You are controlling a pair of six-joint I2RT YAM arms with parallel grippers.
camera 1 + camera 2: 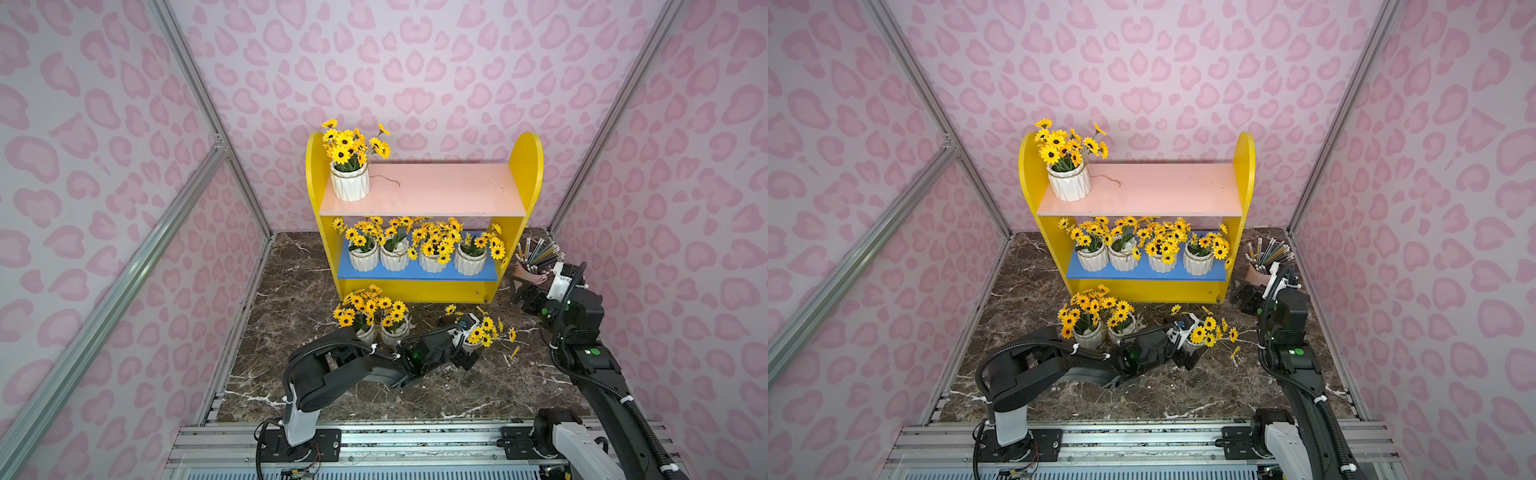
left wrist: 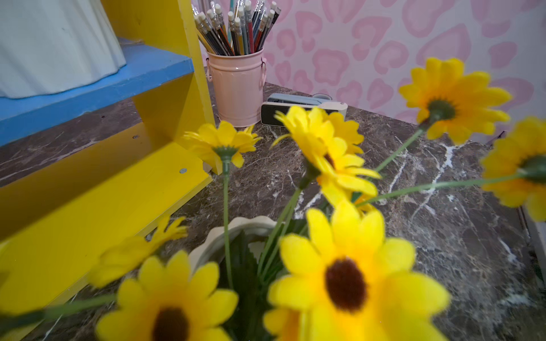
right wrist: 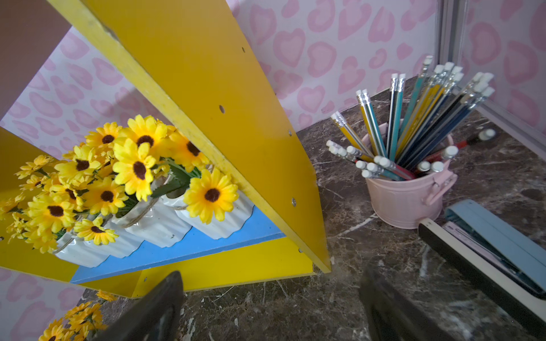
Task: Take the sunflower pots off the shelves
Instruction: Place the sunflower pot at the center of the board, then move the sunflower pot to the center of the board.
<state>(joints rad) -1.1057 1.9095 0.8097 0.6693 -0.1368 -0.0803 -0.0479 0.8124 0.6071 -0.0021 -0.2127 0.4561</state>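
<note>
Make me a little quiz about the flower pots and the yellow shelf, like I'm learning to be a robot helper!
1. How many sunflower pots stand on the blue lower board?
2. True or false: the pink upper board holds no pot.
3. Which of these stands beside the shelves?
A. a pink cup of pencils
B. a red ball
C. a green book

Key:
1. Four.
2. False: one pot stands at its end.
3. A.
</note>
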